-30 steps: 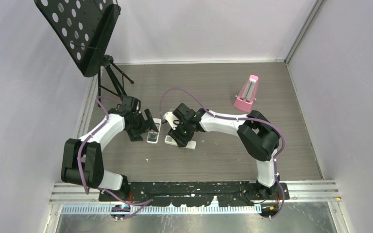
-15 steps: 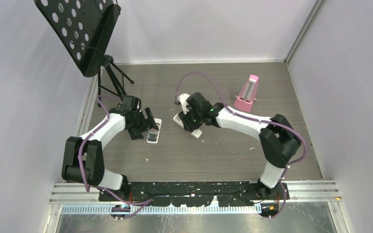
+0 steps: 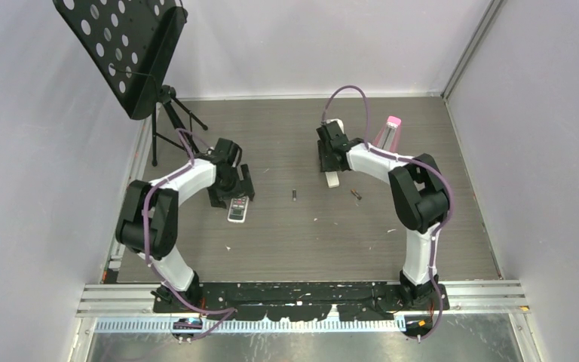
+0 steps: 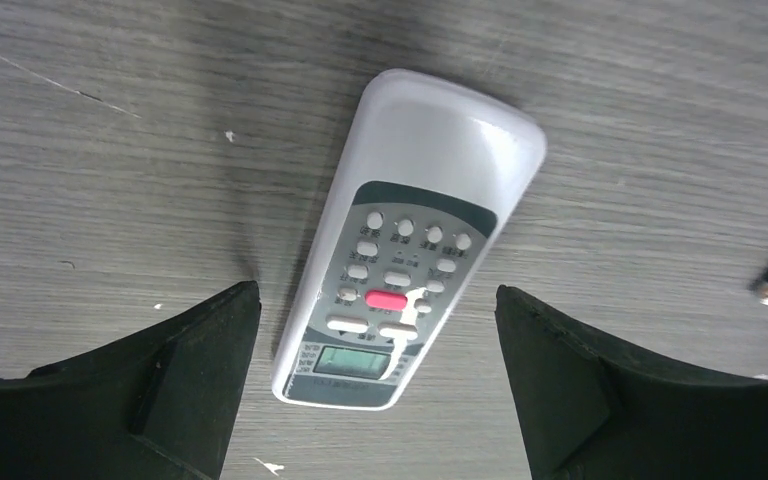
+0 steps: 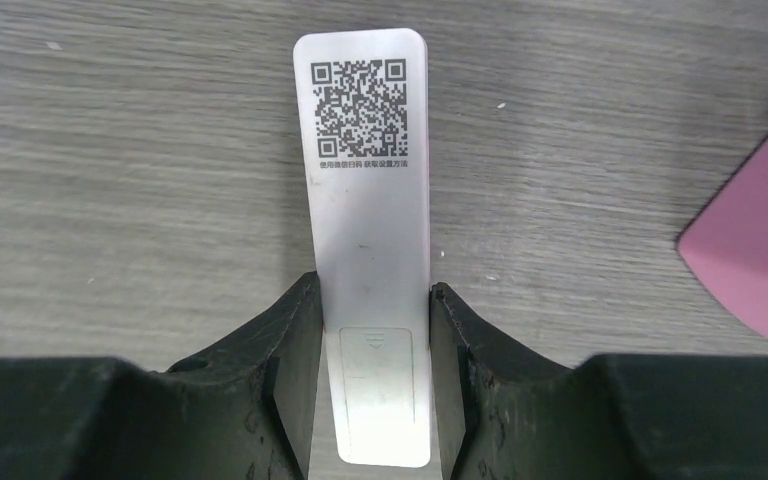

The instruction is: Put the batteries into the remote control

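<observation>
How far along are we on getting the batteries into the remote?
Nothing looks loaded yet. Two batteries lie loose on the table. The remote control lies buttons-up under the open left hand, untouched. The right hand grips a slim white remote, back up, cover apparently shut. Opening a compartment, inserting batteries and closing remain.

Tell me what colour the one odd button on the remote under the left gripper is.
Pinkish red button; left wrist view shows it best.

Battery (image 3: 295,195) on table (image 3: 309,241), between remote (image 3: 238,210) and slim remote (image 5: 370,200)
</observation>
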You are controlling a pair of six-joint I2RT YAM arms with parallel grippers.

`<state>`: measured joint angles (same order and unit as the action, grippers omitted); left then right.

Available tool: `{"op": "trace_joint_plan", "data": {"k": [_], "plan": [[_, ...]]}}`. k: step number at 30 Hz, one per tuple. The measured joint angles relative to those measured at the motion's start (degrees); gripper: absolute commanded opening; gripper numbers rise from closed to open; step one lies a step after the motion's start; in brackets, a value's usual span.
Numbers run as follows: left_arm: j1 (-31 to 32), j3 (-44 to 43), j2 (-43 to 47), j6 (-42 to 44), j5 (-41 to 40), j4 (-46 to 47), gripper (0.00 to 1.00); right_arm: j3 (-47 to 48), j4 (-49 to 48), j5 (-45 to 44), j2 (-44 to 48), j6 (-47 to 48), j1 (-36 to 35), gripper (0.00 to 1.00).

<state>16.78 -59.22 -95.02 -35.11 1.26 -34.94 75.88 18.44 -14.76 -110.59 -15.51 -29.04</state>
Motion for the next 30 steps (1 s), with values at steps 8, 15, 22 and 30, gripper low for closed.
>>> {"op": "trace_joint_plan", "data": {"k": [8, 15, 22, 30], "plan": [[5.5, -1.8, -4.3, 1.2, -8.7, -3.3, 0.65, 2.8, 2.2, 1.6, -3.6, -3.7, 1.9, 0.43], [6.7, -2.0, -4.4, 1.5, -8.5, -3.1, 0.32, 4.5, 5.6, 4.5, -4.8, -4.9, 2.9, 0.66], [6.8, -1.5, -3.6, 2.8, -5.9, -3.1, 0.14, 2.2, 4.9, 8.2, -1.2, -6.3, 3.0, 0.72], [7.0, 1.4, 4.2, 4.0, 16.8, 0.0, 0.11, -7.4, 2.0, 10.8, 20.5, -14.0, 3.0, 0.72]]}}
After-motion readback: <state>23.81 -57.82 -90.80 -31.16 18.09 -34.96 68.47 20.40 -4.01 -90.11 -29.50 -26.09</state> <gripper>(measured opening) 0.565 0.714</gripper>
